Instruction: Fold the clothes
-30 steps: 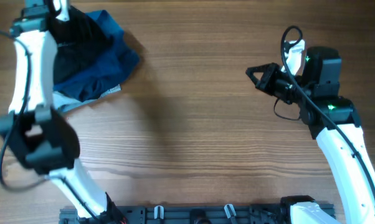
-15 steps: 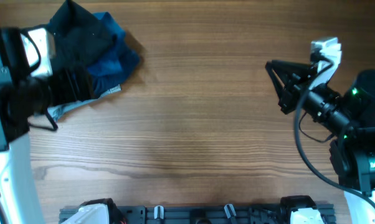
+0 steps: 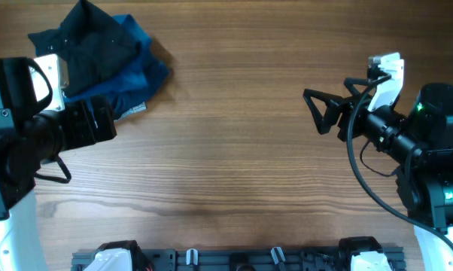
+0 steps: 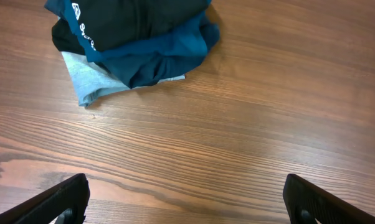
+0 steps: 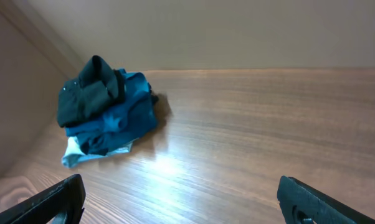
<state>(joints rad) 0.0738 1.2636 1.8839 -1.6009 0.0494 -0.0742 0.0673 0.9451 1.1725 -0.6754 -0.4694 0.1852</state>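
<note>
Black shirt (image 3: 91, 41) lies bunched on top of a small heap of clothing, just ahead of the left gripper (image 3: 98, 120) and well apart from the right gripper (image 3: 314, 113), across the table (image 3: 226, 165). Beneath it sit a bright blue polo (image 3: 140, 75) and a pale grey-blue garment (image 4: 88, 81), of which only an edge shows on the side nearest the left gripper.

A second ago the left arm was stretched over the heap, with its gripper above the cloth. It has since drawn back, so most of the heap now shows in the left wrist view, beyond the two fingers. The left gripper stands wide and holds nothing. The shirt has come to rest with one dark corner trailing off the far side of the heap.

The right gripper was pinched shut a second ago. It has now sprung wide and is also empty, pointing toward the heap from a distance. In its wrist view the shirt (image 5: 88, 93) is a dark lump with its collar sticking up.

For the task, this looks like a release and pull-back, not a fold in progress. The shirt appears rumpled, not flattened or squared. It seems likely it must be lifted off the other garments and spread on the bare wood between the grippers before any folding can start.
</note>
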